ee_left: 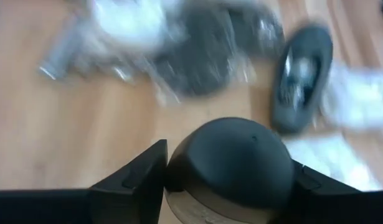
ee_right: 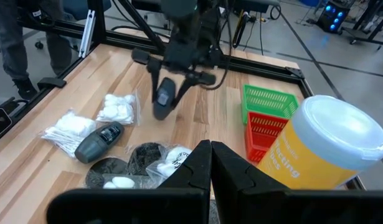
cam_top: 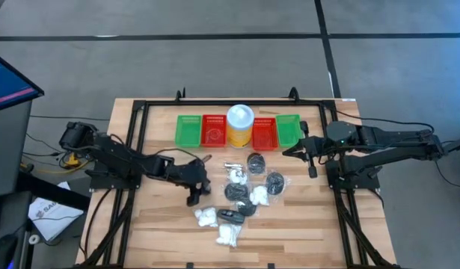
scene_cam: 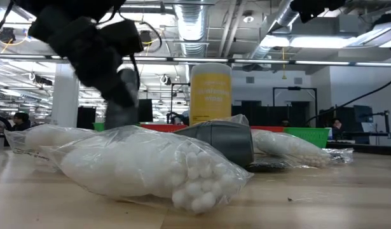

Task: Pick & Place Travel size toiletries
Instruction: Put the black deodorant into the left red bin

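Note:
The travel size toiletries lie loose mid-table: white fluffy bundles in clear bags, dark round discs in clear wrappers, and a dark oval piece. My left gripper stands left of the pile, shut on another dark grey oval piece. In its own view the piece's rounded end fills the gap between the fingers. My right gripper hangs shut, high up at the table's right, near the baskets, with nothing in it. My left gripper pinches the dark grey oval piece between its two fingers, one on each side of its rounded body. The fingers slant down from the table's left side. The piece hangs on end below the fingers; I cannot tell whether its lower end touches the table.
Along the far edge stand green and red mesh baskets, a yellow canister with a white lid, then another red and green basket. A black frame borders the wooden top. People show in the room beyond.

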